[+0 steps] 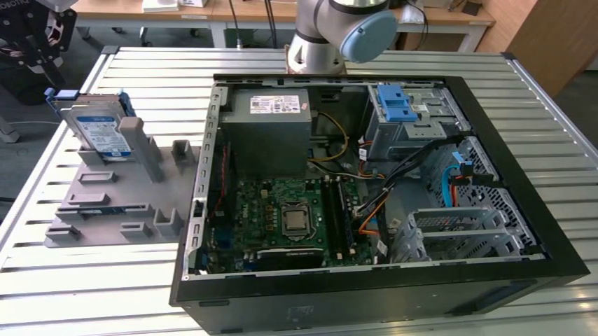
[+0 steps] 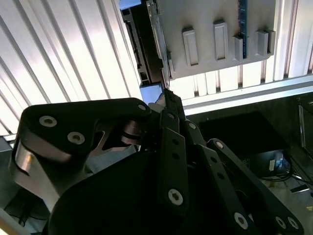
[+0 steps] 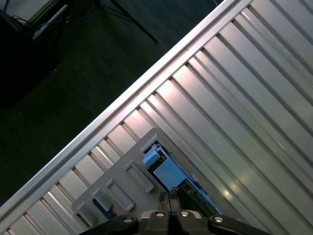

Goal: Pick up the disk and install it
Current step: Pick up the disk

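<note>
So: the table is ribbed aluminium, with long slats running side to side in the exterior view and bright with glare in both wrist views. The dark floor drops off past its edge. Pale wooden desks line the back of the room at 12 o'clock. A wood panel stands at 1 o'clock.

An open black case lies on its side, filling the table's centre and the 3 o'clock half. Inside it:
- a grey power supply at 11 o'clock
- a green board at 7 o'clock
- a metal cage with a blue latch at 1 o'clock

The arm base stands just beyond the case at 12 o'clock.

A grey rack sits on the slats at 9 o'clock of the case, just beside it. The disk stands on edge at the rack's far end, about 10 o'clock from the case. It leans back a little, label toward the camera, with its blue frame round it. It is not yet in the case.

The gripper is black, with its fingers together and nothing between them. In the first wrist view it hangs over the rack, tips near the blue-framed disk. I cannot tell whether they touch. In the second wrist view the gripper points toward the rack's edge, with the slats white behind it.
</note>
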Controlling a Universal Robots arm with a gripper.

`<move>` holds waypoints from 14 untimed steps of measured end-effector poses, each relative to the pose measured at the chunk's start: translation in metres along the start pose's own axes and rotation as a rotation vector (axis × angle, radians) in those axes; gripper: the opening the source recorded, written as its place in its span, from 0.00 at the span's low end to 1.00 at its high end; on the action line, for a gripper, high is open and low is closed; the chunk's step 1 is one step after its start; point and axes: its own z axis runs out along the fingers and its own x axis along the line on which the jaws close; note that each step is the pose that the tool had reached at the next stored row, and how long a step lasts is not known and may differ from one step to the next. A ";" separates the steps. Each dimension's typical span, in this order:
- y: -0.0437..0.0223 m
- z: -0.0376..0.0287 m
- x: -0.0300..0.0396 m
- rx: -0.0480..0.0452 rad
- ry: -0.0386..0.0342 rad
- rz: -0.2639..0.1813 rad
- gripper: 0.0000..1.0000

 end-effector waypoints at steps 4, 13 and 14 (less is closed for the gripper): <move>0.0000 0.0000 0.0000 0.0000 0.0006 -0.015 0.11; 0.0000 0.0000 0.0000 0.0000 0.0016 -0.045 0.11; 0.0000 0.0000 0.0000 0.0000 0.0017 -0.049 0.11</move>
